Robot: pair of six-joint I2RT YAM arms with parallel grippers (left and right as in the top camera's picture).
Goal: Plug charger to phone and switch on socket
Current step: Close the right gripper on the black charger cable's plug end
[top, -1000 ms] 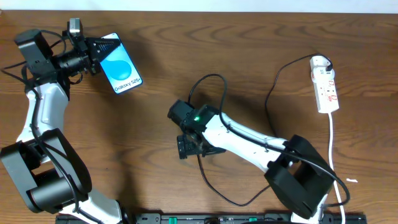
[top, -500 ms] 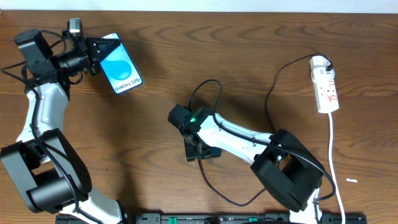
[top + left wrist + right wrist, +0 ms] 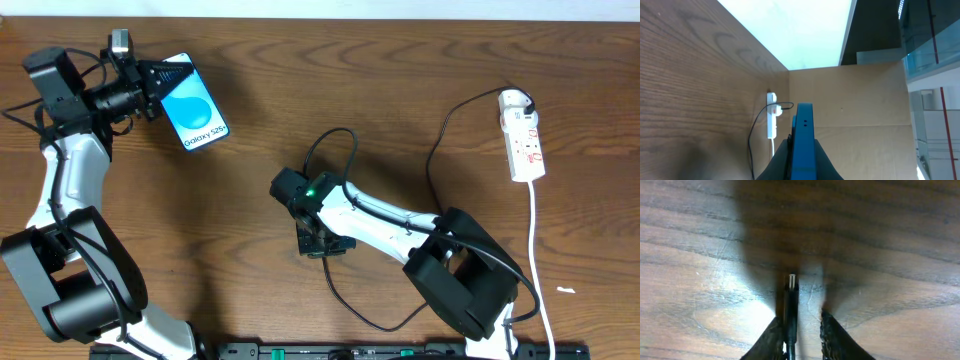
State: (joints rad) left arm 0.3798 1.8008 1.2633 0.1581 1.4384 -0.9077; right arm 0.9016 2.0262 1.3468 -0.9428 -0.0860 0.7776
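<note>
Since the overhead view takes in both arms, I log it first: the left gripper (image 3: 152, 82) clamps the phone (image 3: 196, 112) near the bench's far left corner. The right gripper (image 3: 322, 244) sits mid-bench on the charger (image 3: 432, 160), whose black loops ring that arm. The socket (image 3: 524, 140) lies by the right edge.

Left wrist: phone (image 3: 804, 137) edge-on between closed jaws, socket (image 3: 771, 122) far across.

Right wrist: plug tip (image 3: 791, 282) on the wood, against one finger (image 3: 769, 339), with a gap to the other. Jaws narrowly apart, nothing clamped.

Dark wood-grain tbl (image 3: 400, 80); brown board wall (image 3: 855, 100) beyond; bright white panel (image 3: 790, 25).
</note>
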